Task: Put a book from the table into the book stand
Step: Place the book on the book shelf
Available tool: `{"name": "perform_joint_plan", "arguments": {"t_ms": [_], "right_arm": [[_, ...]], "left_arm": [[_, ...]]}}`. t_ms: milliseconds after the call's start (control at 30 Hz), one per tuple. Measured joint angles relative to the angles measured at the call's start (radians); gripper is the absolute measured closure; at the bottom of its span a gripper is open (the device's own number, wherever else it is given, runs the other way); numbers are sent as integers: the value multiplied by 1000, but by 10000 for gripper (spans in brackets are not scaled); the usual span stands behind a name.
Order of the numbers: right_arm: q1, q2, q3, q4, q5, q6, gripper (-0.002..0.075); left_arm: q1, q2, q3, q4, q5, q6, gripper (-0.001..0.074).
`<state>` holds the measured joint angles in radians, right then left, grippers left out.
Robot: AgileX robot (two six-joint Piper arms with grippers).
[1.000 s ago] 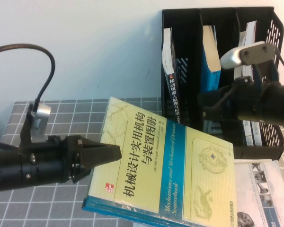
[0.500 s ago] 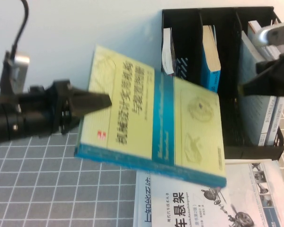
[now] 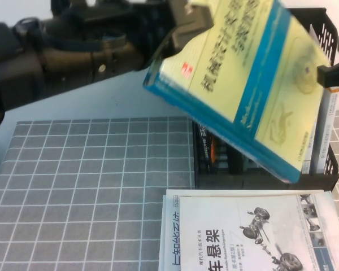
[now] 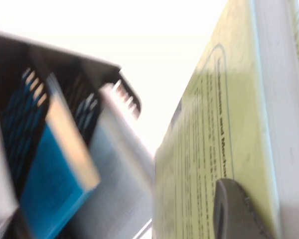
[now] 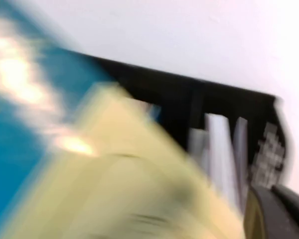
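Note:
The book (image 3: 254,73), pale yellow-green with a blue band and blue spine, is held high and tilted in front of the book stand (image 3: 326,161). My left gripper (image 3: 187,25) is shut on the book's left edge above the red mark. In the left wrist view one finger (image 4: 231,211) presses on the cover (image 4: 204,139). My right gripper (image 3: 323,75) is shut at the far right, its tip against the book's right edge. In the right wrist view the book (image 5: 114,194) is a blur beside the gripper (image 5: 269,214). The book hides most of the stand.
The white car-chassis book (image 3: 243,237) lies on the grid-cloth table (image 3: 90,186) in front of the stand. Other books stand upright in the stand's compartments (image 3: 319,130); a blue one shows in the left wrist view (image 4: 50,164).
My left arm has lifted the book up and to the right, tilting it steeply before the stand. The right gripper has risen and now touches the book's right edge.

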<state>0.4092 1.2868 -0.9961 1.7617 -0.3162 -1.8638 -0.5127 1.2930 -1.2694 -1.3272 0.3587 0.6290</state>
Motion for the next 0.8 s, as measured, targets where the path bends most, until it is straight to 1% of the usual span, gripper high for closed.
{"name": "perform_joint_plan", "arguments": {"t_ms": [100, 333, 433, 567, 700, 800], "right_arm": [[0, -6, 2, 0, 89, 8, 729], [0, -31, 10, 0, 141, 34, 729], [0, -50, 47, 0, 237, 74, 729], [0, -60, 146, -4, 397, 153, 729], [0, -2, 228, -15, 449, 160, 729], [0, 91, 211, -19, 455, 110, 729]], "left_arm": [[-39, 0, -43, 42, -31, -17, 534], [-44, 38, -107, 119, -52, -35, 538], [-44, 46, -144, 187, -69, -39, 539], [-44, 50, -224, 279, -93, -41, 539], [-44, 45, -287, 321, -127, -43, 540], [-44, 42, -304, 339, -148, -50, 540]]}}
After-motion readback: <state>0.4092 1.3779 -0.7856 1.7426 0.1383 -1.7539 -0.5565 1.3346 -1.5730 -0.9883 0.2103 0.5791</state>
